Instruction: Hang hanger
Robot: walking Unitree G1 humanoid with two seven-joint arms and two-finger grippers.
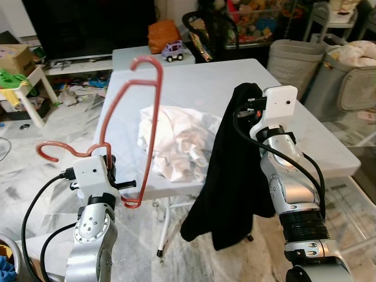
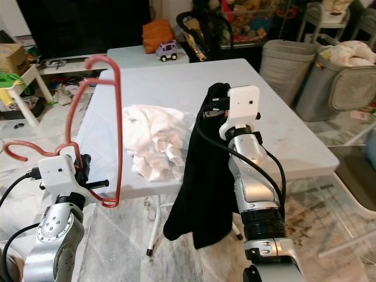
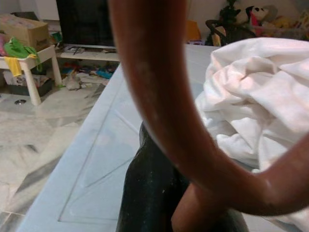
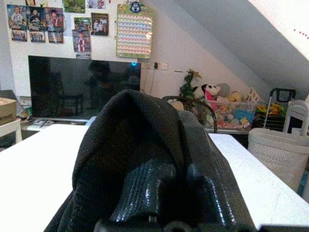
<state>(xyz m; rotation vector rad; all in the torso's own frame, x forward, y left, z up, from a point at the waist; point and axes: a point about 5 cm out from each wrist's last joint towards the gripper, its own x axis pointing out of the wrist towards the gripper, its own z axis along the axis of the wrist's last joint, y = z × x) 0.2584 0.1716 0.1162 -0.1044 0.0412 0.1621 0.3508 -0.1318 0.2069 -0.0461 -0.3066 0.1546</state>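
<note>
While the left gripper (image 1: pixel 108 167) pinches the red hanger (image 1: pixel 144 117) low down, the hanger stands tall over the table's near left corner (image 1: pixel 111 182). Its wide loop points toward the right gripper (image 1: pixel 249 108), which squeezes a black cloth (image 1: pixel 226 182) hanging beside the table's near edge. The two are near, not touching.

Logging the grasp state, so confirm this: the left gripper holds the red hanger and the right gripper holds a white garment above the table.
Not quite. The right gripper holds a black garment, as the left eye view shows; the white garment lies on the table. The left gripper does hold the red hanger.
</note>
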